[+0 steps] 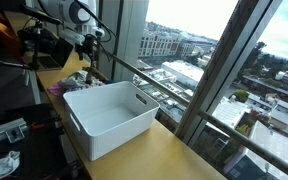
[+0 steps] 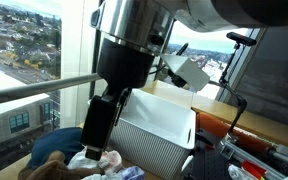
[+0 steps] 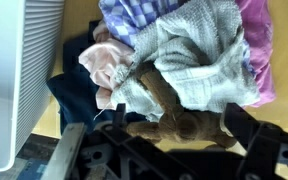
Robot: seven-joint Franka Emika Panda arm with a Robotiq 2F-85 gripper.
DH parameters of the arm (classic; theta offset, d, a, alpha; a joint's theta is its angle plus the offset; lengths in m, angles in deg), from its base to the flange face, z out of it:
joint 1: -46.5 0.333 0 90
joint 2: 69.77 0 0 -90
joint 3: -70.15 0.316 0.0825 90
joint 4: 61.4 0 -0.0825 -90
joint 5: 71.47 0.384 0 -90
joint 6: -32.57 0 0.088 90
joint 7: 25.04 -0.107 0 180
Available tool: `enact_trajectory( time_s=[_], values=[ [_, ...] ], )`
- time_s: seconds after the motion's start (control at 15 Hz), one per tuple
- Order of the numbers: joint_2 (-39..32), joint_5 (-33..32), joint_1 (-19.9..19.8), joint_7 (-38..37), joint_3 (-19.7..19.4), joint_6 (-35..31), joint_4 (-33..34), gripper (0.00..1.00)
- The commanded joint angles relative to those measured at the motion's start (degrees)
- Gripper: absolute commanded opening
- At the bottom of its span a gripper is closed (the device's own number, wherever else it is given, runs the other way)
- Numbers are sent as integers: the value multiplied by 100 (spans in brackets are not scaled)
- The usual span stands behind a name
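Observation:
A brown plush toy [image 3: 174,122] lies at the near edge of a heap of cloths, partly on top of a grey-white towel [image 3: 194,55]. My gripper [image 3: 179,124] is open, its two dark fingers standing on either side of the toy without pressing it. Around it lie a pink cloth [image 3: 102,65], a purple checked cloth [image 3: 124,15], a magenta cloth [image 3: 256,50] and a dark navy cloth [image 3: 74,95]. In both exterior views the gripper [image 1: 88,60] [image 2: 100,150] hangs low over the heap [image 1: 70,84] [image 2: 99,165].
A white plastic basket [image 1: 109,118] [image 2: 159,140] [image 3: 14,70] stands empty right beside the heap on the wooden counter [image 1: 159,155]. A window with a metal rail [image 1: 154,85] runs along the counter's far side. Cameras and stands crowd the other side.

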Motion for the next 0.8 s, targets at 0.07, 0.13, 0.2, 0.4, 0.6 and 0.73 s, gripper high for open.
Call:
enact_trajectory(
  time_s=[0.07,0.13,0.2,0.4,0.6,0.73],
  values=[
    [-233,-380,189,-268,-42,-335,-35,100],
    [-322,-642,327,-494,-95,-481,-91,100],
    [-414,-913,507,-836,-140,-772,-231,100],
    [-801,-1674,1213,-2054,-387,-1414,-416,100],
    [-1245,-2266,2120,-3324,-860,-1731,-406,100],
    [-1485,-2466,2646,-3982,-1196,-1830,-451,100]
  ],
)
